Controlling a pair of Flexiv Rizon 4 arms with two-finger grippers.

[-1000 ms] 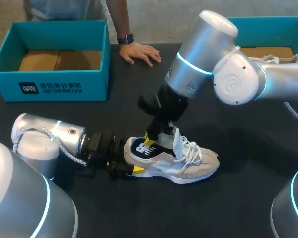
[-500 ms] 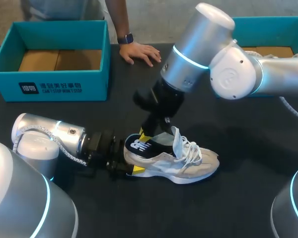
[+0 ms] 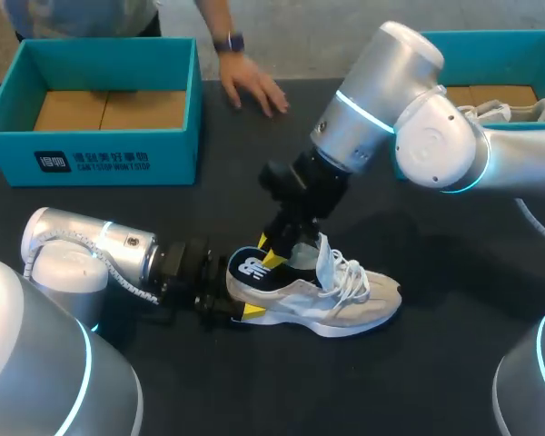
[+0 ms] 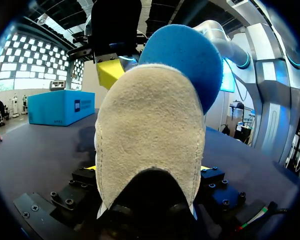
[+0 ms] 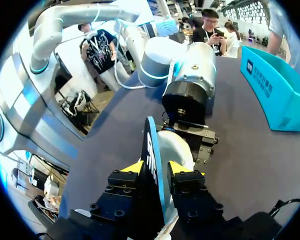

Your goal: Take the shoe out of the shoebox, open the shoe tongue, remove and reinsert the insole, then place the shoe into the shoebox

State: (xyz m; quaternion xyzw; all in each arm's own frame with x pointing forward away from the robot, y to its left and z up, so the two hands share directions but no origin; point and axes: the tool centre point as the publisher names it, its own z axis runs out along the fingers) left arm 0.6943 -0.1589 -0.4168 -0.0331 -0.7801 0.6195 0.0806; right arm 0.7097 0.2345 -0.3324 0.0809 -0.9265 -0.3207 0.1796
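Head view lays out the black table (image 3: 436,381) with both arms meeting over its middle. The open teal shoebox (image 3: 109,154) sits well apart at the far left corner, so the work happens on bare surface away from the box walls. The shoe (image 3: 345,304) lies on its sole outside the box, toe toward my right. The left gripper (image 3: 232,309) is clamped on its heel from behind, I judge to pin it down while the other arm works. The right gripper (image 3: 282,247) comes down steeply into the shoe's opening and straddles the dark blue insole (image 3: 252,269), whose heel end stands tilted up out of the collar. The tongue (image 3: 325,262) stands lifted toward the laces, leaving room. A person's hand (image 3: 254,86) rests near the table's far edge, touching nothing of the task.

Left wrist view adds what the head view hides: the suede heel wedged between that gripper's fingers, with a yellow sliver at either side. Right wrist view shows the insole edge-on, standing loose between both yellow tips (image 5: 134,166), which the arm's bulk conceals from above.
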